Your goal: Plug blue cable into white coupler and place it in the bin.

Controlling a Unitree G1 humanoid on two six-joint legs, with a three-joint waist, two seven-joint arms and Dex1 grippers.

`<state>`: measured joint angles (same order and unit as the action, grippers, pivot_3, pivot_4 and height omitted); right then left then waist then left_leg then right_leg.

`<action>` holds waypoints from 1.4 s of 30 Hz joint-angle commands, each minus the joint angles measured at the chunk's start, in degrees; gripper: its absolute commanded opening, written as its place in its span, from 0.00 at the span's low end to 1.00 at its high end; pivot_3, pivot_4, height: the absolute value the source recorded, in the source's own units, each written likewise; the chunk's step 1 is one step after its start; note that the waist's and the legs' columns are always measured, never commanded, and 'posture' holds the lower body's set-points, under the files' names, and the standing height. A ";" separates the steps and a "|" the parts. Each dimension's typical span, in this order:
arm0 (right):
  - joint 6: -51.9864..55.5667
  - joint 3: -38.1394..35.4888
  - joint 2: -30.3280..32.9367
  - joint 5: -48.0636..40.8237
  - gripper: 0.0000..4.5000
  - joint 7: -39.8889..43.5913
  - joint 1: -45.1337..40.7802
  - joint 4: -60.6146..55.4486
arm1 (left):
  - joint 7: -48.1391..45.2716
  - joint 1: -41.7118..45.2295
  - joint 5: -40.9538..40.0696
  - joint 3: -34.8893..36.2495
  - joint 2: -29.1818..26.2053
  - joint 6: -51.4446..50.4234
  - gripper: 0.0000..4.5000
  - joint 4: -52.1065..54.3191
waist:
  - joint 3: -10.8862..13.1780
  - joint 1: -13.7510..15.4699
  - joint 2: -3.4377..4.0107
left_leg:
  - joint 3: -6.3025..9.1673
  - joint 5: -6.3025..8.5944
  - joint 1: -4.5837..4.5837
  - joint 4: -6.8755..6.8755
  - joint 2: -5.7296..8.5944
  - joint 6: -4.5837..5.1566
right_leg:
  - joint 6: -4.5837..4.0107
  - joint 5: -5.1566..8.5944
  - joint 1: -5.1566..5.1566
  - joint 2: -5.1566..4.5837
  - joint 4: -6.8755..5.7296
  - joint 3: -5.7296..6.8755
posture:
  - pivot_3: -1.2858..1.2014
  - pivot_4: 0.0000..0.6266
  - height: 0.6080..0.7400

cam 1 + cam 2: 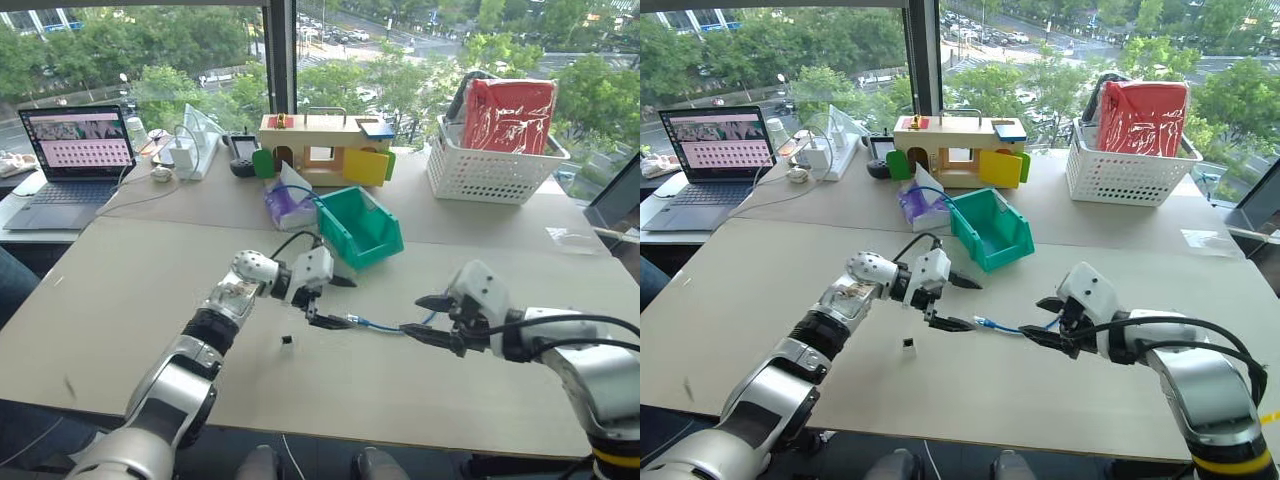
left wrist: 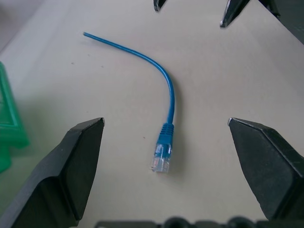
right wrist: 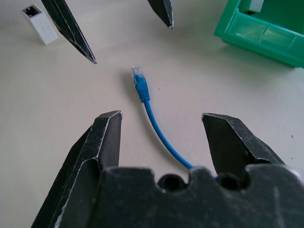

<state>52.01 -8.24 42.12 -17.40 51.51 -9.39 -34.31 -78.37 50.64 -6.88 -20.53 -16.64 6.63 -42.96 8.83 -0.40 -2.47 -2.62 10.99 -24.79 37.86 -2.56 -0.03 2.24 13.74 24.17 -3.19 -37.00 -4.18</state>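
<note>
The blue cable (image 2: pixel 167 102) lies loose on the table (image 1: pixel 150 300) between two open, empty hands: the right hand (image 3: pixel 161 124) nearer, the left hand (image 1: pixel 328 300) over the plug end. Pinch behind the plug, keeping it level. The white coupler (image 3: pixel 39 23) stands beside; the bin (image 1: pixel 360 228) waits beyond.

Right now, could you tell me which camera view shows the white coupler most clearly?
The right wrist view: the white coupler stands upright on the table, its dark socket visible. Both eye views show it as a tiny dark-looking speck on the table near the left tool.
</note>
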 commanded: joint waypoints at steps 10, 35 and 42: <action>2.65 -6.74 2.15 -5.41 0.70 -6.05 7.71 -7.69 | -0.37 7.45 8.21 0.95 4.00 13.91 1.00 -21.44 | 0.00 -0.36 -0.01 | 0.16 0.00 -0.08 0.02 0.06 0.01 | 0.05 0.02 0.00 -0.01 0.01 0.03 | 0.52 0.24 1.00; 19.05 -18.55 -8.20 -22.64 0.70 -16.99 8.69 -9.14 | 2.09 6.59 7.95 9.22 8.65 11.54 0.01 -23.49 | -0.01 -0.28 -0.03 | 0.29 -0.01 -0.08 0.04 0.10 0.02 | 0.10 0.00 -0.07 -0.02 0.00 0.11 | 0.52 0.24 1.00; 31.70 -32.55 -38.31 -37.54 0.70 -35.66 10.38 -14.81 | 0.67 -3.64 -0.08 9.79 10.44 -6.30 0.01 7.06 | -0.07 -0.37 0.11 | 0.51 -0.01 -0.37 0.04 0.06 0.02 | 0.07 0.00 0.11 -0.02 -0.05 0.22 | 0.52 0.24 1.00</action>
<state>82.67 -37.89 6.54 -50.74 20.20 1.29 -46.44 -77.65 47.48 -4.52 -10.29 -6.72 4.63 -43.81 8.76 -0.77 -2.35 -2.07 10.98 -25.14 37.90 -2.52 -0.01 2.31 13.73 24.24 -3.20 -37.06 -3.95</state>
